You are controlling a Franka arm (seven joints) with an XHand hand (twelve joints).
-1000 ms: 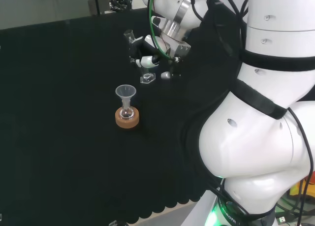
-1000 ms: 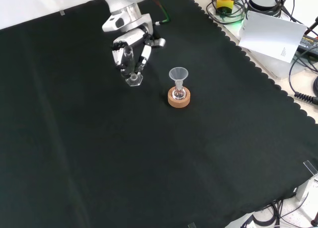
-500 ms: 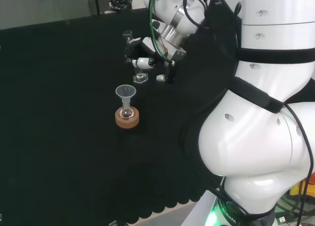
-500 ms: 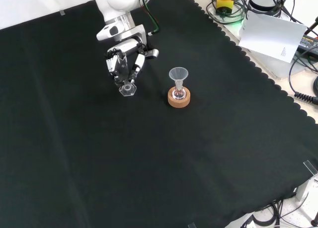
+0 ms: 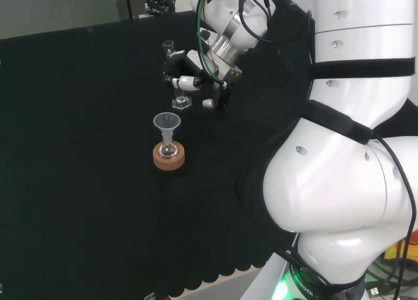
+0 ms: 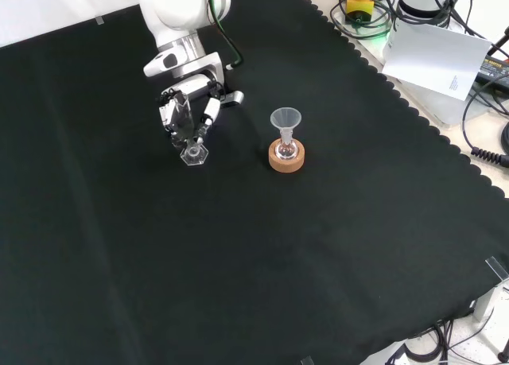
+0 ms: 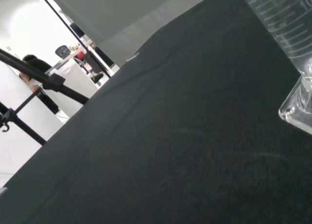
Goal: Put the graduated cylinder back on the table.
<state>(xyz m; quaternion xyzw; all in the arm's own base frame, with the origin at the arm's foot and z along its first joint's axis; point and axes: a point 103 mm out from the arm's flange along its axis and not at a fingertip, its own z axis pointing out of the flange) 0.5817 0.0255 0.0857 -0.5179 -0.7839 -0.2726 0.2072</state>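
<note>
Your robot hand [image 6: 188, 113] has carried the graduated cylinder [image 6: 192, 145] leftward in the front view over the last second, farther away from the funnel [image 6: 285, 120] and its flask on the cork ring [image 6: 286, 160]. In the head view the same move reads as a drift to the left, and the cylinder's hexagonal foot now sits beyond the funnel rather than off to its right. The funnel, flask and cork ring have not moved.

You can see the robot hand [image 5: 189, 71] with its fingers curled round the clear tube of the graduated cylinder [image 5: 179, 91], which stands close to upright with its foot down. In the front view the foot looks to be at or just above the black cloth of the tabletop [image 6: 318, 254]; you cannot tell from these views whether it touches. In the wrist view the graduated cylinder [image 7: 287, 33] shows close up, its printed scale lines and the edge of its base visible against the cloth.
</note>
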